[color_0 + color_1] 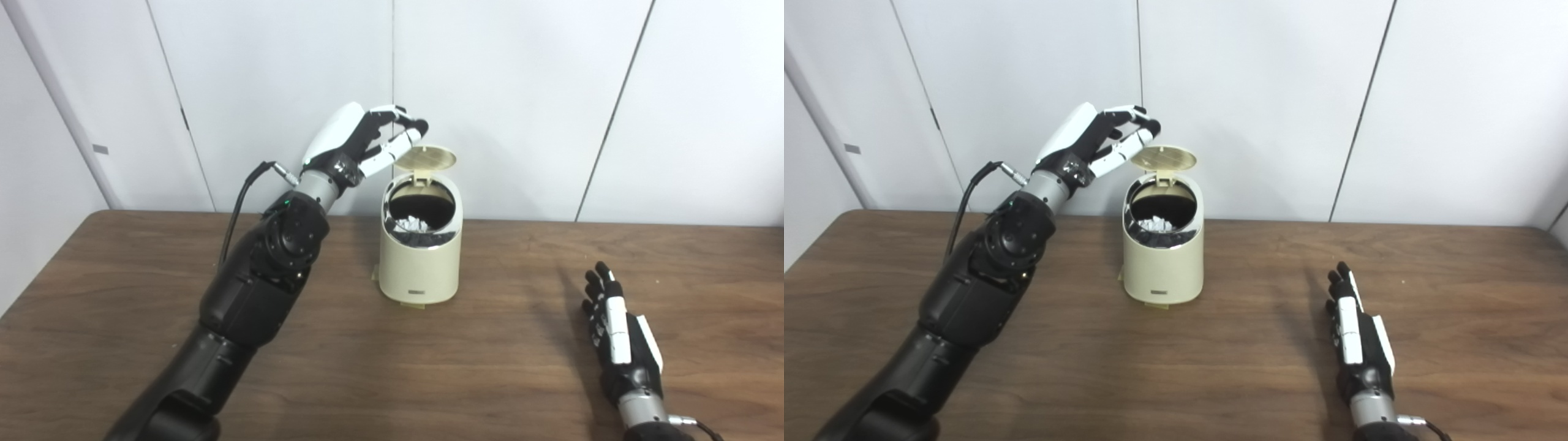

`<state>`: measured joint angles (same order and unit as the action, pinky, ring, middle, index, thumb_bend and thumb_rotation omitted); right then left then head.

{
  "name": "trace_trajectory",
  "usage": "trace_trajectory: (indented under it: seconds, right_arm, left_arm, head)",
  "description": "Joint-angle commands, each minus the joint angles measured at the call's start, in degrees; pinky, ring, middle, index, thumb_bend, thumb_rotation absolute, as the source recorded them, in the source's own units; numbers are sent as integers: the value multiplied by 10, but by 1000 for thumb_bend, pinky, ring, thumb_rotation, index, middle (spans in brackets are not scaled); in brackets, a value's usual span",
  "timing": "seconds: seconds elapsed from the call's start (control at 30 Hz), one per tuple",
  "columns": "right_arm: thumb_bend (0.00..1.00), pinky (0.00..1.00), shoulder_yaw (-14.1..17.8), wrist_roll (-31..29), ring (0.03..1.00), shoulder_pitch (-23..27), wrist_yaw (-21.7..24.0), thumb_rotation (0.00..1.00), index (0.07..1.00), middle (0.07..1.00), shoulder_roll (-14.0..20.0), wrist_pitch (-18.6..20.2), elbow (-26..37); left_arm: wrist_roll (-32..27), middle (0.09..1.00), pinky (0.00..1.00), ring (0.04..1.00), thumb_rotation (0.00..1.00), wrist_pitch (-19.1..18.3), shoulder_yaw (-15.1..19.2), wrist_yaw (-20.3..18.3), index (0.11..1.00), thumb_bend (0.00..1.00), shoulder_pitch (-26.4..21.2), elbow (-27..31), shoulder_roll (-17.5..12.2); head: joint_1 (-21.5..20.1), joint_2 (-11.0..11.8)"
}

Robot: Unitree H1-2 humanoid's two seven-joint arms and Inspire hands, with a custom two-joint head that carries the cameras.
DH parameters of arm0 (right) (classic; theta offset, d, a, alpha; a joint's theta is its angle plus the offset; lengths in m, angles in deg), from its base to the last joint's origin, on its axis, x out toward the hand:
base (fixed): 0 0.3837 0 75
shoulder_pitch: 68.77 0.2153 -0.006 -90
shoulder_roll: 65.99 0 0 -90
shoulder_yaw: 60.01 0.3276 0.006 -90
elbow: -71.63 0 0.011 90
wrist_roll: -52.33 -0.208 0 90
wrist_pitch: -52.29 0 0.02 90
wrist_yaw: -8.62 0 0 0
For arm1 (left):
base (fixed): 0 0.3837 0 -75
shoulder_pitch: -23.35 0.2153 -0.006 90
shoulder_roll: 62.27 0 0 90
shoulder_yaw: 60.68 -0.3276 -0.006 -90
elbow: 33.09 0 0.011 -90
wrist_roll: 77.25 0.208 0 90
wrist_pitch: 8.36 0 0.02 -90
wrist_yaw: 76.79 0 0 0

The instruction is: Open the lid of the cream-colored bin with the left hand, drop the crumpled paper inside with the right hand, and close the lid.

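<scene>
While the lid (425, 157) stands raised, the left hand (361, 139) fingertips are above it.

You have bright, even overhead lighting in both views. Soft shadows fall on the worktop (478, 367) left of the right hand (618, 331). Focus is sharp throughout, and mild glare shows on the bin (419, 257) rim.

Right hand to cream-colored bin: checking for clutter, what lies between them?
Nothing: only bare wooden table between the right hand and the cream-colored bin, seen in both eye views.
</scene>
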<state>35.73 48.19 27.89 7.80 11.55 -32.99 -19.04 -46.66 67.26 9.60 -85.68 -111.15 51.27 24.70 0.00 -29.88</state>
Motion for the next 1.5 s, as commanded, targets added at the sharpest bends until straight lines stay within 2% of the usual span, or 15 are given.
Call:
trace_trajectory:
  seconds: [0.0, 0.2, 0.47, 0.57, 0.77, 0.93, 1.13, 1.23, 1.37, 1.47]
  right_arm:
    - [671, 1000, -4, 0, 1000, 7, -2, 1000, 1000, 981, -6, 5, 4]
    - [676, 1000, -9, 4, 1000, 9, -15, 1000, 1000, 984, -16, 15, 9]
    - [694, 1000, -31, 46, 1000, 18, -26, 1000, 1000, 982, -9, 20, 12]
    - [645, 1000, -35, 54, 1000, 21, -28, 1000, 1000, 983, -8, 23, 14]
    - [626, 1000, -36, 62, 1000, 21, -33, 1000, 1000, 970, -15, 43, 25]
    - [601, 1000, -35, 64, 1000, 21, -36, 1000, 1000, 972, -18, 50, 33]
    - [621, 1000, -40, 79, 1000, 18, -38, 1000, 1000, 971, -17, 56, 41]
    - [634, 1000, -40, 89, 1000, 17, -44, 1000, 1000, 970, -18, 63, 46]
    - [617, 1000, -47, 115, 978, 18, -51, 1000, 1000, 952, -14, 65, 48]
    - [616, 1000, -56, 131, 989, 17, -49, 1000, 1000, 952, -8, 66, 51]
  left_arm:
    - [32, 918, 808, 937, 999, 20, -1, 5, 657, 533, -30, 15, -15]
    - [62, 892, 789, 913, 993, 42, -15, -21, 631, 570, -25, 21, -30]
    - [58, 864, 764, 891, 1000, 60, -3, -46, 636, 605, -5, 24, -30]
    - [57, 859, 759, 887, 1000, 73, 1, -49, 630, 597, 2, 26, -32]
    - [66, 873, 773, 908, 1000, 77, -4, -76, 652, 626, 19, 40, -35]
    - [75, 871, 804, 923, 1000, 84, -10, -87, 655, 577, 35, 52, -33]
    - [97, 887, 855, 937, 995, 106, -26, -90, 683, 549, 55, 42, -33]
    - [108, 893, 846, 940, 989, 117, -33, -92, 703, 533, 59, 36, -33]
    - [131, 881, 797, 916, 970, 143, -43, -76, 690, 536, 61, 14, -30]
    - [155, 888, 806, 917, 997, 165, -58, -64, 693, 546, 60, -10, -32]
  head:
    - [-3, -1]
    - [-7, -2]
    - [-17, -5]
    - [-20, -7]
    - [-28, -12]
    - [-31, -17]
    - [-40, -20]
    - [-43, -22]
    - [-49, -24]
    - [-52, -24]
